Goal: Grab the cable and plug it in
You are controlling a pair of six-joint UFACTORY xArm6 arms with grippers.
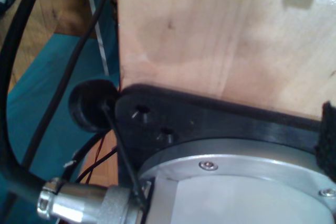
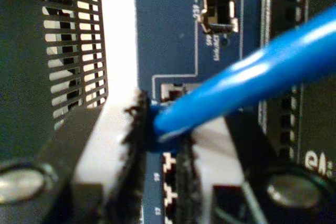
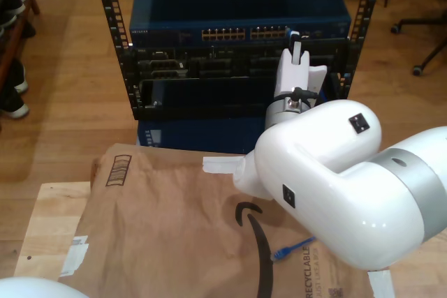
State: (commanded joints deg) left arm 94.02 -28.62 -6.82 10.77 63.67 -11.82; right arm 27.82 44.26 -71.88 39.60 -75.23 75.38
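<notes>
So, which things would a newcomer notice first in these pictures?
First the big white arm at the exterior view's right, reaching to the blue network switch in the rack. Then the blue cable, pinched in my second gripper close before the switch's ports.

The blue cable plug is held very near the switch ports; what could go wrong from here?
1. My second gripper pinches the plug between padded fingers; it could twist or slip when pushed.
2. The stiff blue cable crosses the second wrist view and hides part of the port, so alignment is hard to judge.
3. The free end lies on the brown paper and could snag.
</notes>
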